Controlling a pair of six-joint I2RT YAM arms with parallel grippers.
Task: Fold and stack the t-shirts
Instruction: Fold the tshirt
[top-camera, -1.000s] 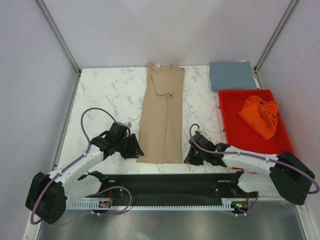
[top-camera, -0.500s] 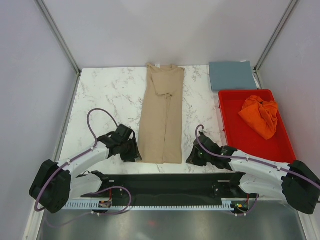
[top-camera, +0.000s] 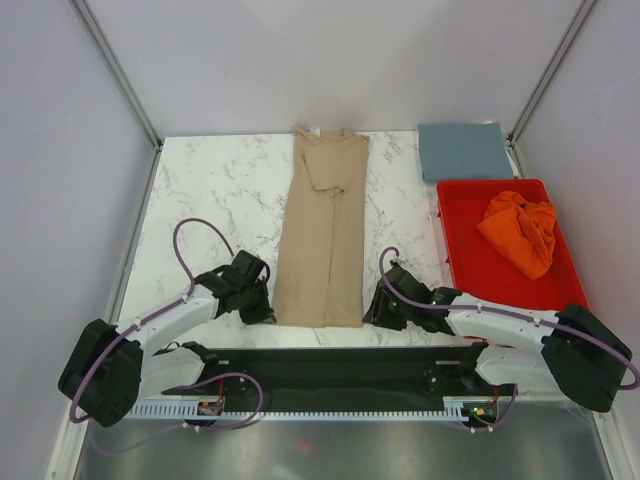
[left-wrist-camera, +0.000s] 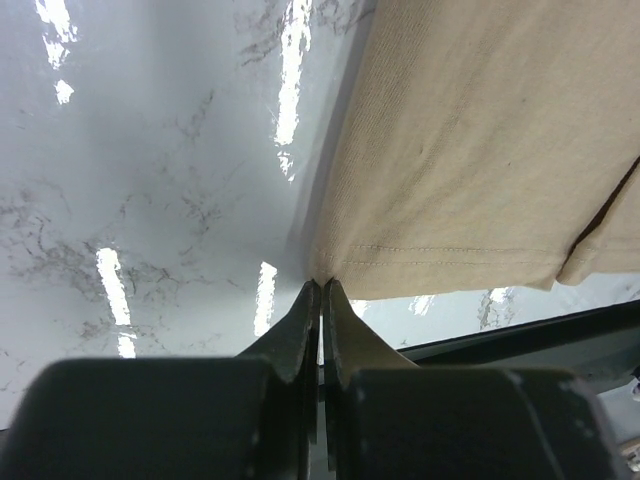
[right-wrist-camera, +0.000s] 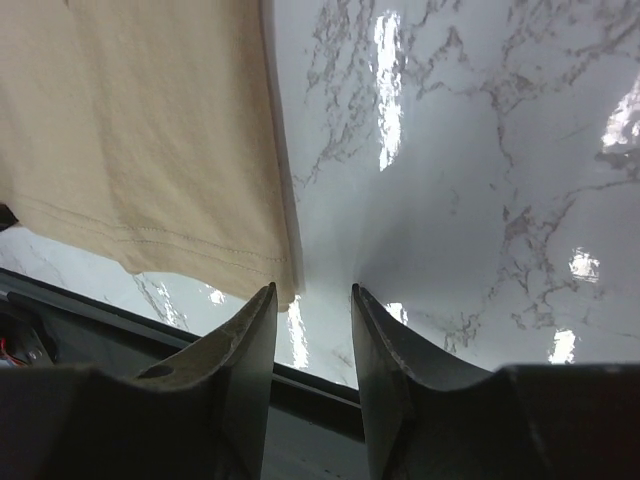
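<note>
Closed left hand (left-wrist-camera: 320, 285) since last frame, now together at near-left hem corner of folded tan cloth t-shirt (top-camera: 325, 235) mid white marble counter (top-camera: 210, 180); right hand (right-wrist-camera: 313, 292) apart beside near-right corner; likely soft, limp: pinch hem corners.

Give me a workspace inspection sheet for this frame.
Surface: white marble table.
Job's things: tan shirt folded in a long strip, centre; blue shirt folded flat, far right; orange shirt crumpled in tray.
Clutter: nothing seen.
Grippers: left gripper shut at tan shirt's near-left corner, pinch unclear; right gripper open beside near-right corner.
Cables: purple cables, one loop by each gripper.
Surroundings: white walls, metal posts.
</note>
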